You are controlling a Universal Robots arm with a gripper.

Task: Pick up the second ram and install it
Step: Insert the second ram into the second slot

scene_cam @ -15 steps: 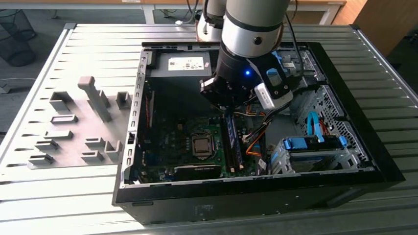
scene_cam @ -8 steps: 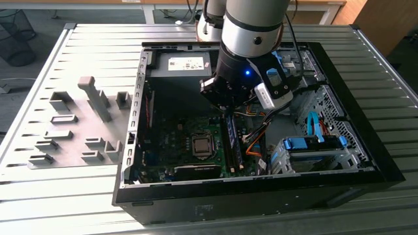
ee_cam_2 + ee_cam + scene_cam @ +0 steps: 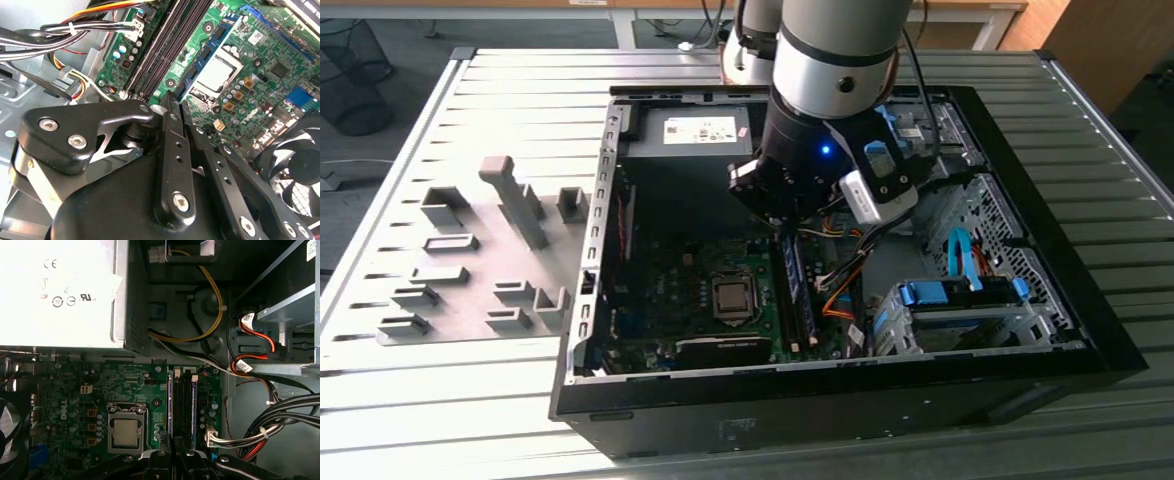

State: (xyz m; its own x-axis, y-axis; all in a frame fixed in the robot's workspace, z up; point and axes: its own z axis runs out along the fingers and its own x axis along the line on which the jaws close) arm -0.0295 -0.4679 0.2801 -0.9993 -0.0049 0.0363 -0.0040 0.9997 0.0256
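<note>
Presently the gripper hangs mid-frame over the motherboard in the exterior view. Whether its claw is clenched cannot be told. Memory slots lie just beyond it in the first wrist view.

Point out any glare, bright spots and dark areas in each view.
First wrist view: the power supply is washed out white by glare. Second wrist view: evenly lit motherboard, with the gripper dark in front. Exterior view: the computer case interior is shadowed, and a blue light glows on the arm.

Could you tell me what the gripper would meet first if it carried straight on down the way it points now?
Most likely the RAM slots on the motherboard: the gripper sits right over them in both wrist views. How much gap is left I cannot tell.
</note>
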